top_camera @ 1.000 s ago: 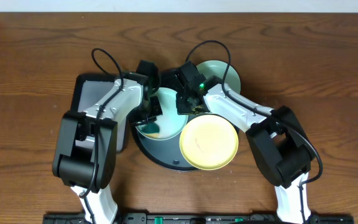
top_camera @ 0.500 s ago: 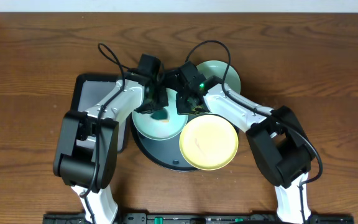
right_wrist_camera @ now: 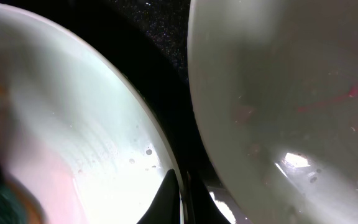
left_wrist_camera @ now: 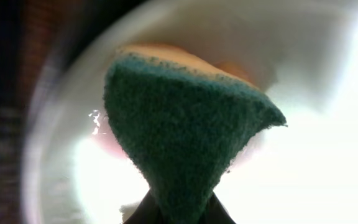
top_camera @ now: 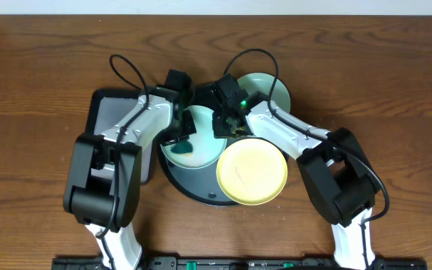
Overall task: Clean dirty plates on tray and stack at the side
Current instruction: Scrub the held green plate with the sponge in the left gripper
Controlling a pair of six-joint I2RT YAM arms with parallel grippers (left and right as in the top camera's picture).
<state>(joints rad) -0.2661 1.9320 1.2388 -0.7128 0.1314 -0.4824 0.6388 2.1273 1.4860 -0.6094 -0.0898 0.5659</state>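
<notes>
Mid-scrub at the table: the left gripper (left_wrist_camera: 179, 214) is clamped on a green sponge (left_wrist_camera: 185, 130) and presses its soft face down inside the scrubbed mint plate (top_camera: 207, 144), left of centre on the round black tray (top_camera: 193, 186). From the right, the right gripper (right_wrist_camera: 180, 196) has its fingertips drawn narrow on that plate's right rim and appears to pin it in place.

Done well, the step probably calls for a firm hold on the rim so the light plate cannot spin or skate on the glossy tray. The sponge should work in short strokes across the whole plate, flat face down rather than on its folded tip. Pushing hard towards the rim could tip the plate against its neighbours, which lie just beside it.

Nearest the onlooker, a yellow plate (top_camera: 251, 171) sits on the tray's near right, overhanging the rim. Its face shows only faint marks from above, too small to read.

The scrubbed mint plate holds the sponge, a wet sheen and a few droplets.

Beyond it, the far mint plate (top_camera: 268, 88) lies at the tray's far right. Whether it rests wholly on the tray cannot be told. The plate next to the pinched rim in the right wrist view, seemingly this one, carries pink flecks and smears, so it looks unwashed.

A grey rectangular tray (top_camera: 115, 120) lies to the left, partly under the left arm. No stack has been started at the side.
</notes>
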